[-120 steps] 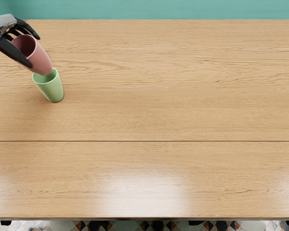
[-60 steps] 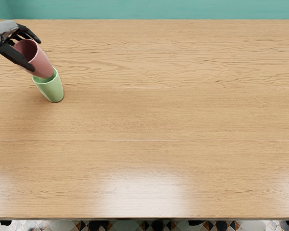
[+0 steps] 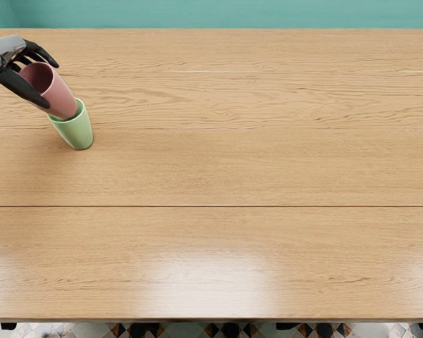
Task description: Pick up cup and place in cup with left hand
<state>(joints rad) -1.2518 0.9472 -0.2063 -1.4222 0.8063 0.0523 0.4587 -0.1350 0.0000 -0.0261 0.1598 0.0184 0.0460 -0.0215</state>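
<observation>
Your left hand (image 3: 11, 74) grips the pink cup (image 3: 58, 97), its base within the mouth of the green cup (image 3: 76, 134); centre it, lower gently, then release.

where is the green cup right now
In the head view, the green cup stands near the table's left edge in the picture, directly below the pink cup in the left hand.
</observation>
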